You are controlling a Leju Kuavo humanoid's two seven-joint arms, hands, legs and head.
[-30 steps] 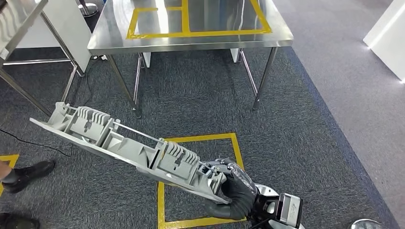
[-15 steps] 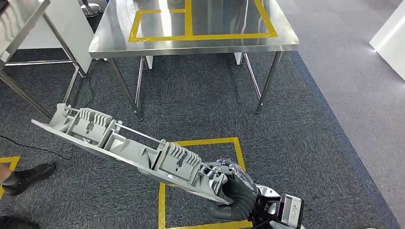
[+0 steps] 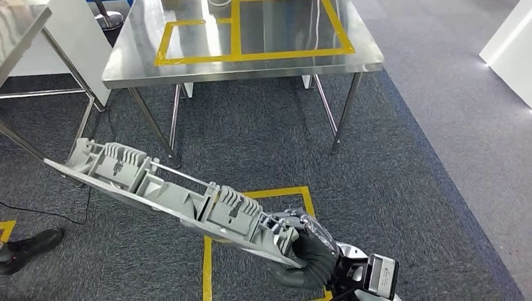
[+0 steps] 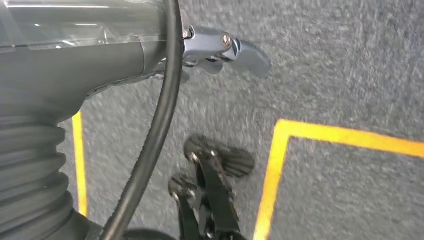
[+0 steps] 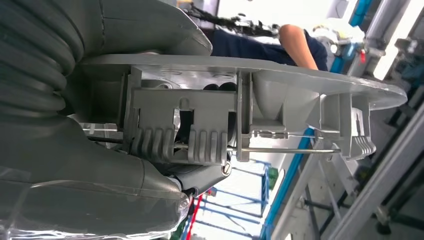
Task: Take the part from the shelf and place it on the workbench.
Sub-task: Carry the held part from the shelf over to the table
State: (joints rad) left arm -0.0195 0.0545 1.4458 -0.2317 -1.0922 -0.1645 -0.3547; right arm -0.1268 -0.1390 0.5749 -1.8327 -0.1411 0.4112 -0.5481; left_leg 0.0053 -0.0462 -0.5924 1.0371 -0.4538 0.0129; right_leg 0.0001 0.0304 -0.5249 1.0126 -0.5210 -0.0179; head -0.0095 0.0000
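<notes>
A long grey ribbed plastic part [image 3: 169,191] slants across the head view from the left edge down to my right hand [image 3: 310,251], which grips its near end low in the picture. The part hangs above the carpet, short of the steel workbench [image 3: 132,56], whose top carries yellow tape rectangles. In the right wrist view the part [image 5: 260,95] runs away from my right hand [image 5: 100,165], which wraps around its clip section. My left hand [image 4: 220,45] hangs over the carpet, holding nothing, one finger sticking out.
A second steel table [image 3: 19,25] stands at the far left beside a white panel. A yellow floor square [image 3: 276,194] lies under the part. A person's dark shoe [image 3: 28,248] and a black cable [image 3: 50,213] are at the left. A person in dark blue [image 5: 260,42] stands behind.
The whole picture has shifted a little, so the camera has moved; the workbench now sits slightly further left. My right hand keeps the same grip on the part.
</notes>
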